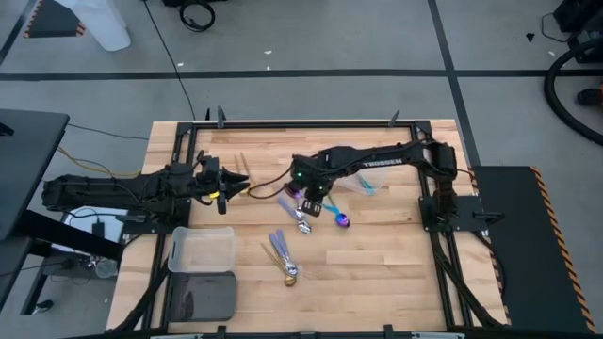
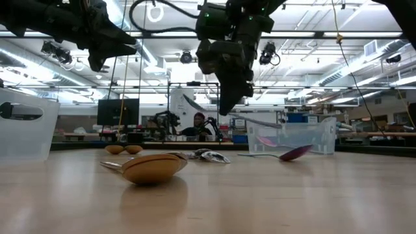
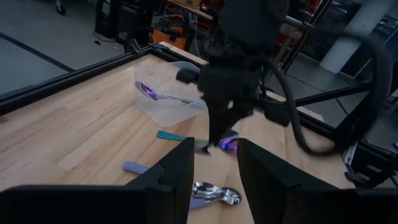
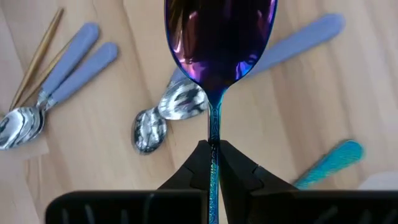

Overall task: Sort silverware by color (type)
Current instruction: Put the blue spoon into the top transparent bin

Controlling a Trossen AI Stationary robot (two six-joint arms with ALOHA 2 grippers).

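My right gripper (image 1: 306, 200) hangs over the middle of the table, shut on an iridescent purple-blue spoon (image 4: 221, 43). Beneath it lie two silver spoons with lavender handles (image 4: 165, 115) and a teal handle (image 4: 329, 162). Another iridescent spoon (image 1: 340, 219) lies flat just to the right. Nearer the front lie more lavender-handled spoons (image 1: 278, 245) and a gold spoon (image 2: 153, 168). My left gripper (image 3: 214, 158) is open and waits in the air at the table's left (image 1: 224, 191). My right gripper pinches the iridescent spoon by its thin neck (image 4: 213, 134), just behind the bowl, between the two fingertips (image 4: 199, 155). The fingers point down from above (image 2: 226, 107) and lie across the spoon. The bowl sticks out beside the fingertips, clear of the table.
A clear tub (image 3: 171, 99) with a purple spoon in it stands right of centre on the far side. Two more clear containers (image 1: 203, 250) sit at the near left. Thin gold utensils (image 1: 243, 165) lie on the far left. Bare wood lies to the near right (image 1: 377, 273).
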